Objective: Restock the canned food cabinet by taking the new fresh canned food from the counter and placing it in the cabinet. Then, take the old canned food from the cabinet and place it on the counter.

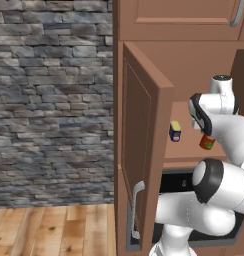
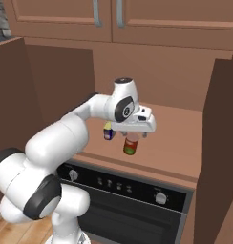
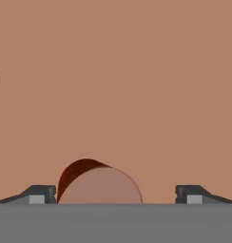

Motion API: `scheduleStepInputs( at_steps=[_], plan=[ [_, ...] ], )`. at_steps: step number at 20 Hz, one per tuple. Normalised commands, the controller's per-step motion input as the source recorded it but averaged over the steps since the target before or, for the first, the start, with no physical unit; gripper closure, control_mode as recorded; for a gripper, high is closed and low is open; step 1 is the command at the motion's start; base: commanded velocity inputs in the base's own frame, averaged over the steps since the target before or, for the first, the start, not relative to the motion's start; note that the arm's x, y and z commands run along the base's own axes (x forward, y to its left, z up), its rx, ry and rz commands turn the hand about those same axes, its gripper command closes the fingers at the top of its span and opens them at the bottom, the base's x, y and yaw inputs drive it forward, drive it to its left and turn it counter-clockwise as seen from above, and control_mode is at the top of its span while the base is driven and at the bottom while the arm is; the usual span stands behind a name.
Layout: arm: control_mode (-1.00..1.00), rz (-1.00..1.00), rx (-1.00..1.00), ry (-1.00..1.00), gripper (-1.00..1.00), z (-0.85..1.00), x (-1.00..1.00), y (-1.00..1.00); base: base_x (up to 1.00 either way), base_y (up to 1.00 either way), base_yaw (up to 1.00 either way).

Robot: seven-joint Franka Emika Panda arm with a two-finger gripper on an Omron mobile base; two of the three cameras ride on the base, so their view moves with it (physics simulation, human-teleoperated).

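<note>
Gripper (image 2: 132,135) over red can (image 2: 130,144), not yet gripping it

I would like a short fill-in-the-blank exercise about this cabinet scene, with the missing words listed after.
1. The red can stands under the tool, on the cabinet ____.
2. The blue can has a ____ top.
3. Below the cabinet sits a black ____ with knobs.
4. In the left base view, the door stands ____.

Missing words: shelf; yellow; oven; open
</note>
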Motion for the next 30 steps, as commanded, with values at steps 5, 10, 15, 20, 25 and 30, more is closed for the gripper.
scheduleStepInputs(
  at_steps=[5, 10, 15, 20, 25, 30],
  plan=[
    [-1.00, 0.00, 0.03, -0.01, -1.00, -0.18, -0.07, 0.02, 0.00, 0.00, 0.00],
    [-1.00, 0.00, 0.04, -0.02, -1.00, -0.20, -0.01, 0.10, 0.00, 0.00, 0.00],
    [-1.00, 0.00, 0.02, 0.00, -1.00, -0.06, 0.00, 0.13, 0.00, 0.00, 0.00],
    [-1.00, 0.00, 0.00, 0.00, -1.00, -0.03, 0.00, 0.15, 0.00, 0.00, 0.00],
    [-1.00, 0.00, 0.00, -0.03, -1.00, -0.16, 0.00, 0.04, 0.00, 0.00, 0.00],
    [-1.00, 0.00, 0.00, -0.08, -1.00, -0.23, 0.00, -0.01, 0.00, 0.00, 0.00]
  ],
)
